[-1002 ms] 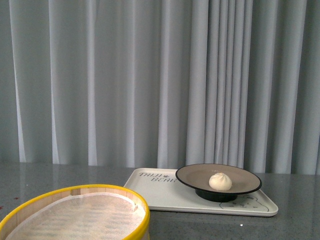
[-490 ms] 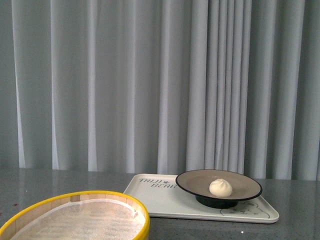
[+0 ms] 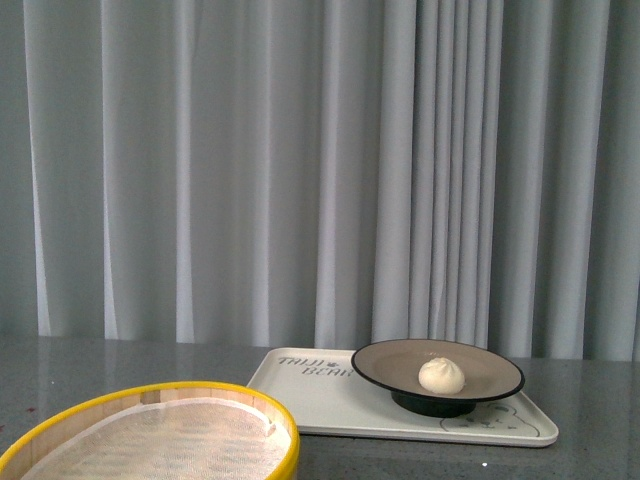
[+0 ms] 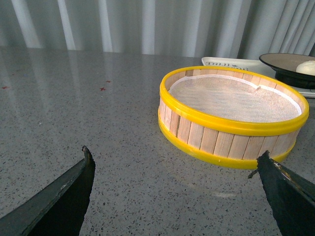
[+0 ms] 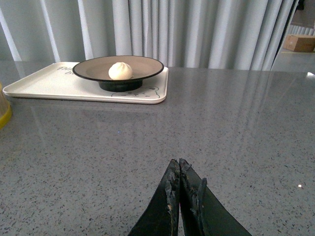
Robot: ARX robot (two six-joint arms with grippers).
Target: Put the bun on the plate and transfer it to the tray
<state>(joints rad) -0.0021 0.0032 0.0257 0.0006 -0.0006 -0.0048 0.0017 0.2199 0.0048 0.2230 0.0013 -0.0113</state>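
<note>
Grey pleated curtains (image 3: pixel 300 170) hang behind a speckled grey tabletop (image 5: pixel 231 123), where the work looks all but finished. On the far side of the table lies the cream-white tray (image 3: pixel 320 395) with dark lettering, and on it stands the black-rimmed beige plate (image 3: pixel 480 368), its foot well inside the tray's edge. The bun (image 3: pixel 441 375) sits in the plate, at about its centre. Nearer the robot stands a yellow-rimmed wooden steamer basket (image 4: pixel 231 115), lined with white cloth and holding nothing.

Neither arm appears in the front view. With bun on plate and plate on tray, the step in hand appears to be standing clear; doing it well means keeping both arms low and away from tray and basket, so nothing is nudged.

Only the wrist views show the grippers. The left gripper (image 4: pixel 177 189) hovers over bare table short of the basket, its fingers spread wide with nothing between them. The right gripper (image 5: pixel 180 196) hangs well apart from the tray, its fingertips pressed together on nothing. From the right wrist, the plate's dark foot is seen on the tray's printed drawing, and a cardboard box (image 5: pixel 301 43) shows past the curtain's edge; the front view best shows the tray's full outline.
</note>
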